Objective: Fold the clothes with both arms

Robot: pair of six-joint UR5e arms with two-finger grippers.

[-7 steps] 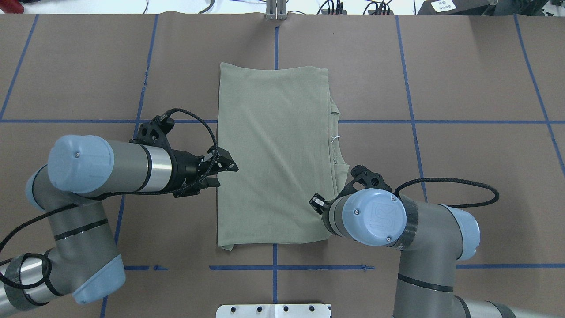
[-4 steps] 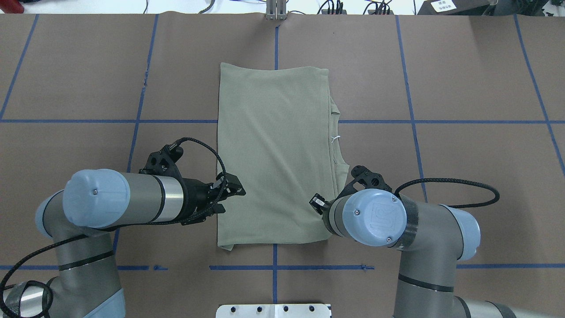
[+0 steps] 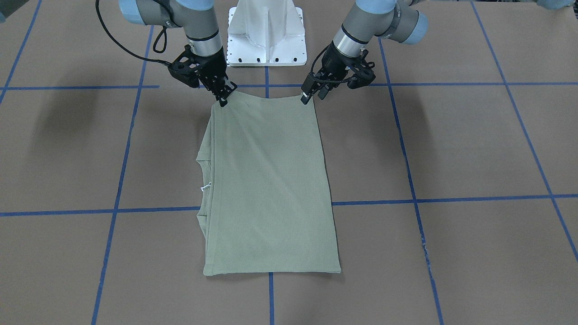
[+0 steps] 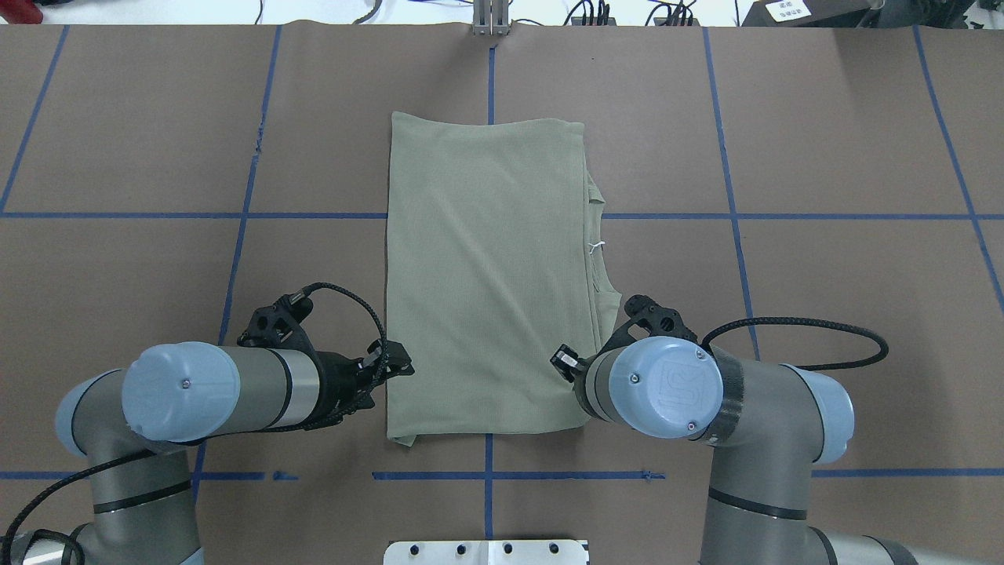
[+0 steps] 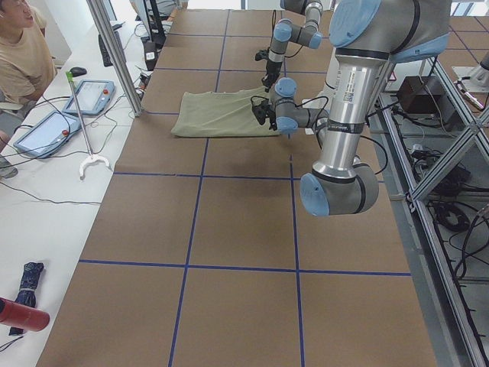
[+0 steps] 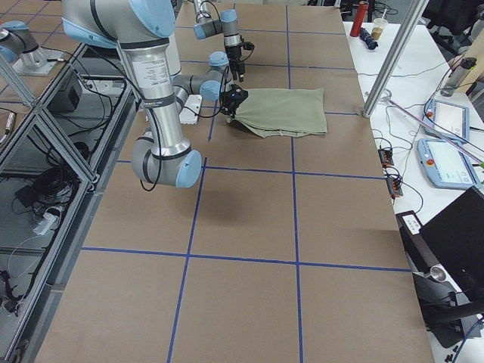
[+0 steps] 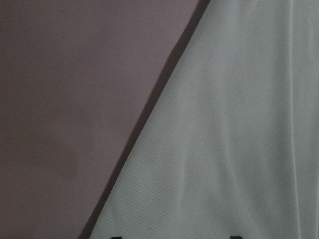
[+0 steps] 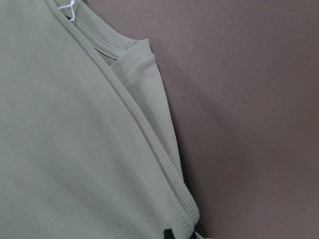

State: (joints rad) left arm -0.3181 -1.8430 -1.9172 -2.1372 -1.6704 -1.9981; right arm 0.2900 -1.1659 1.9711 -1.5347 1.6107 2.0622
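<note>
Shirt (image 4: 486, 275): its two robot-side corners sit at the grippers.
Left gripper (image 3: 312, 95): jaws apart, tips over one corner.
Right gripper (image 3: 222, 98): pinched closed on the other corner, collar side.
Table (image 4: 823, 314): shirt lies flat mid-table, folded long.

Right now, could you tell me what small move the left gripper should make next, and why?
Probably close the left gripper on its near corner of the shirt: it looks open, while the right gripper seems pinched on the other near corner, so both could lift.
</note>
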